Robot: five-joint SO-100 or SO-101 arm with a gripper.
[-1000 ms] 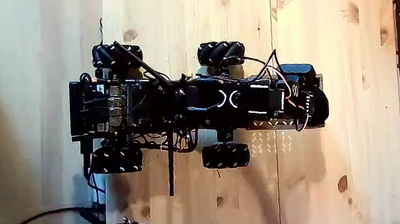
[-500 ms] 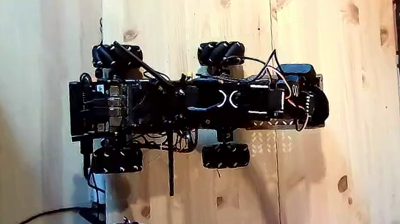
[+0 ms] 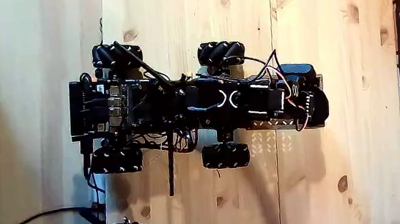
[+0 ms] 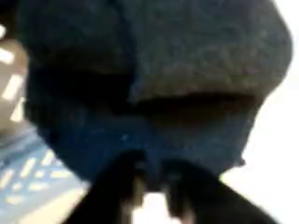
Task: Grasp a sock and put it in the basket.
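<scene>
The sock (image 4: 149,84) hangs as dark limp fabric right in front of the wrist view, and beneath it at lower left you can see the blue-grey lattice of the basket (image 4: 28,173). Nothing has shifted in the fixed view over the last second, so you're probably poised over the drop. The tool (image 4: 149,191) looks clenched on the sock's lower edge, fingers nearly together
</scene>
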